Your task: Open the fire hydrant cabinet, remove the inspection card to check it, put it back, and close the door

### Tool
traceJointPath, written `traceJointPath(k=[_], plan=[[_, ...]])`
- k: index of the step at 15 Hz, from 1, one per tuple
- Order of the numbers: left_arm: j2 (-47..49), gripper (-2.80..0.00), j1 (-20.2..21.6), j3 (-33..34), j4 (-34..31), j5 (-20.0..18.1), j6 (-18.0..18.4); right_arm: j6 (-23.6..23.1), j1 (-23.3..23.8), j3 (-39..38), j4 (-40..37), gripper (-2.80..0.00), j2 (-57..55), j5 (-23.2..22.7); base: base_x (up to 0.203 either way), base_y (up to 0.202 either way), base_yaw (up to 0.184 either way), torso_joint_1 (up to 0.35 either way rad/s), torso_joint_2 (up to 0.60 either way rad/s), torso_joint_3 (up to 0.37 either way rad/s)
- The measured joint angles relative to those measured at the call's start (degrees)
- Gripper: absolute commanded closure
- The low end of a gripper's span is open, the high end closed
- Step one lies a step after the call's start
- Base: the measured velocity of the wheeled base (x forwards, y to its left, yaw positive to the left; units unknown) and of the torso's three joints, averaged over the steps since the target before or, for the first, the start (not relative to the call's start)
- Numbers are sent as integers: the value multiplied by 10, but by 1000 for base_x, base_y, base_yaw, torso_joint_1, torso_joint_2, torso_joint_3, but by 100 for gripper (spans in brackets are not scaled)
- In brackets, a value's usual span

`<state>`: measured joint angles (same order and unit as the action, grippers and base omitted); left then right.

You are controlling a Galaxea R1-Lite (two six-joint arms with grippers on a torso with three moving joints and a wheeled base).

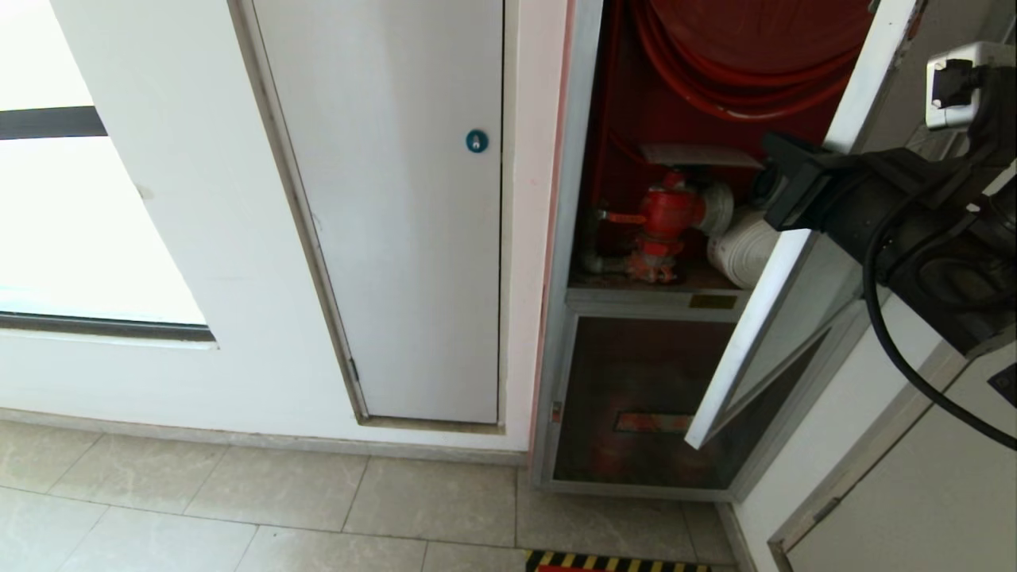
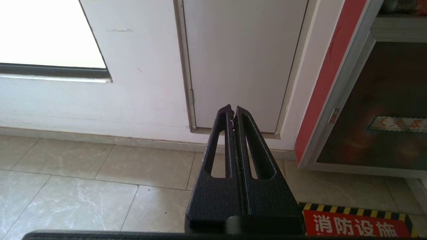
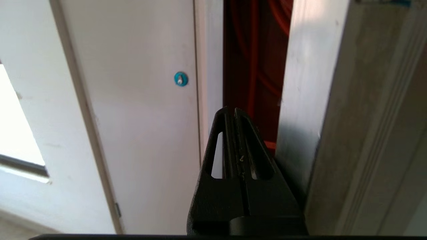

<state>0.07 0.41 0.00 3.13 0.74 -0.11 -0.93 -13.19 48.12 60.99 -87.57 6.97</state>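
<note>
The fire hydrant cabinet (image 1: 628, 119) stands open, showing its red interior, red hose reel (image 1: 747, 56), red valve (image 1: 667, 210) and white rolled hose (image 1: 743, 246). A thin flat greyish inspection card (image 1: 699, 155) lies just above the valve. The door (image 1: 763, 334) is swung partway out, its silver frame edge facing me. My right gripper (image 1: 783, 187) is shut and empty, its tips at the door's inner edge in front of the opening. In the right wrist view the right gripper (image 3: 231, 110) points into the gap beside the door frame (image 3: 300, 100). My left gripper (image 2: 232, 108) is shut, parked low, facing the wall.
A plain white panel with a blue round lock (image 1: 477, 141) sits left of the cabinet. Below the opening is a smaller dark glass panel with a red label strip (image 1: 643, 397). A red floor sign with a yellow-black border (image 2: 357, 223) lies on the tiled floor (image 1: 238, 500).
</note>
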Motion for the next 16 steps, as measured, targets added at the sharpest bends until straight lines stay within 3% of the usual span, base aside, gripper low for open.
traceJointPath(k=[16], plan=[[0, 0, 0, 0, 0, 0, 0, -3, 1, -65, 70, 0, 37, 41, 0, 0, 0, 0, 0, 0]])
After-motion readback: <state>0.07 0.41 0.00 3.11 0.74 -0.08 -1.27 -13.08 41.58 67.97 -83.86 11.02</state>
